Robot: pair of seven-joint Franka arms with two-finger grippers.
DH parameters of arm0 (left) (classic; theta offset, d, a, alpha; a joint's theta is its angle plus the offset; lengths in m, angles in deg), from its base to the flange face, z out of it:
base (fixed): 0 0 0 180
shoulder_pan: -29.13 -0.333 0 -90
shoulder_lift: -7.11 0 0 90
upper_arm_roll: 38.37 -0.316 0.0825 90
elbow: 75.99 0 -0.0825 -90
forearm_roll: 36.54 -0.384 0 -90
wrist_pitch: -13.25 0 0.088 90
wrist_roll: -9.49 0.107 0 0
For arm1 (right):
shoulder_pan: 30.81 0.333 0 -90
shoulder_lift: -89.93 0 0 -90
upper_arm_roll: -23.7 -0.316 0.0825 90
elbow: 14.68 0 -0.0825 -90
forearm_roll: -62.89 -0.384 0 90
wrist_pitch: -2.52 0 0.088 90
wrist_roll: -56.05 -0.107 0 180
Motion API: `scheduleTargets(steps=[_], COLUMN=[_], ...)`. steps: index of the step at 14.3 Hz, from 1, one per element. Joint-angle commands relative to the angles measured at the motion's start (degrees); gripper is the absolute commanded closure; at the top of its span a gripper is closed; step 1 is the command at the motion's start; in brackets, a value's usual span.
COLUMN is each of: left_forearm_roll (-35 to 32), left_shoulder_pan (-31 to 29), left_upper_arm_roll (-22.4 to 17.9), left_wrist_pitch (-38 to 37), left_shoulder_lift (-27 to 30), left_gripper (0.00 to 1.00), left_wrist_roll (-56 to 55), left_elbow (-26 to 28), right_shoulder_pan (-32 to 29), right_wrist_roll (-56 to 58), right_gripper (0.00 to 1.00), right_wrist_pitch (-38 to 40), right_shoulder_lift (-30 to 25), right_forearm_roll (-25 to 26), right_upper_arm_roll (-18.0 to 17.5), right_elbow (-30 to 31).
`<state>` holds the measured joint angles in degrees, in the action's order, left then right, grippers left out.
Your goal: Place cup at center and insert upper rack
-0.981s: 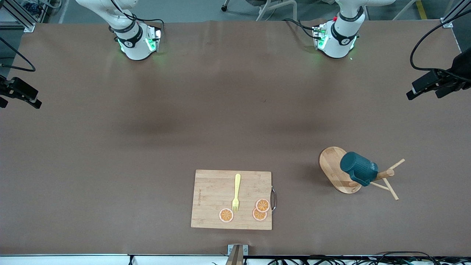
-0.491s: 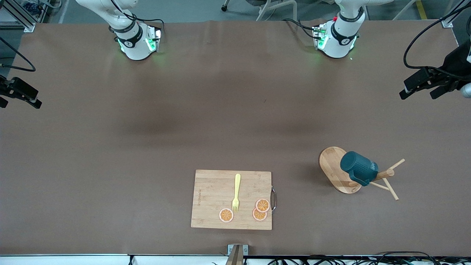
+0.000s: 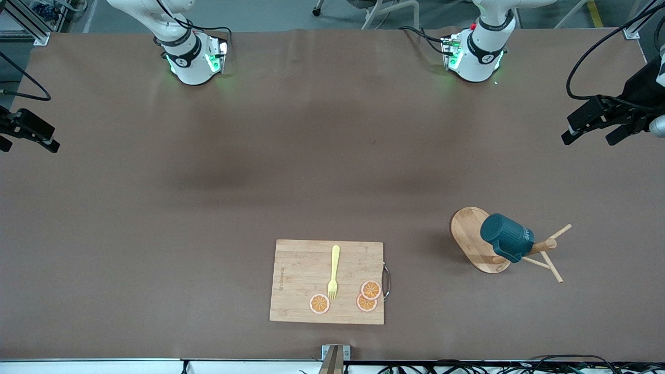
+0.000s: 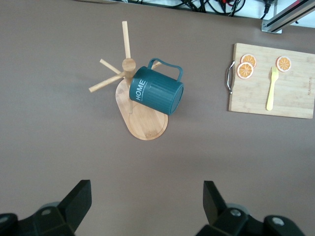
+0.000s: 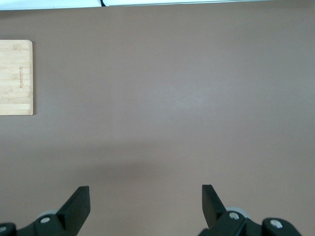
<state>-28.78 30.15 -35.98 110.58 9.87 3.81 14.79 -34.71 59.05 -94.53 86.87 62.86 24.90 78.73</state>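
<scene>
The teal mug (image 3: 506, 237) hangs on the wooden mug tree (image 3: 475, 240), which stands on the brown bench (image 3: 208, 208) toward the left arm's end; the mug is tipped on its side over the tree's oval bamboo base, its handle hooked on a peg beside the central post, with the word HOME readable on its ribbed wall in the left wrist view (image 4: 156, 91). Thin dowel pegs cross near the post's top and stick out past the base. Toward the middle of the bench, a little nearer to the front camera than the tree, lies a rectangular wooden cutting board (image 3: 296, 270) with a metal handle on the edge that faces the tree; on it rest a yellow fork (image 3: 333, 272) and three orange slices (image 3: 368, 296), two of them overlapping. The left tool (image 3: 589, 127) hangs in the air over the left arm's end of the bench, its fingers (image 4: 78, 199) spread wide and holding nothing. The right tool (image 3: 28, 136) waits over the right arm's end of the bench, likewise released and empty, its fingers (image 5: 76, 201) apart above bare bench.
</scene>
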Motion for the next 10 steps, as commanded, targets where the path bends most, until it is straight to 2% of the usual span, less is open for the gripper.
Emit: scheduleTargets(steps=[1, 10], left_forearm_roll=[-1.3, -3.1], left_shoulder_pan=[0.8, 0.3], left_upper_arm_roll=[-1.1, -0.8], left_wrist_pitch=[1.6, 1.5], left_shoulder_lift=[-0.7, -0.7], left_gripper=[0.00, 0.00], left_wrist_roll=[0.7, 2.9], left_elbow=[-0.5, -0.9], right_shoulder_pan=[0.0, -0.1], right_wrist_roll=[-0.1, -0.1], right_gripper=[0.00, 0.00], right_wrist_pitch=[0.6, 0.6], right_shoulder_lift=[-0.6, -0.6], right_forearm_roll=[-0.2, -0.2], right_upper_arm_roll=[0.1, 0.3], right_elbow=[0.1, 0.1])
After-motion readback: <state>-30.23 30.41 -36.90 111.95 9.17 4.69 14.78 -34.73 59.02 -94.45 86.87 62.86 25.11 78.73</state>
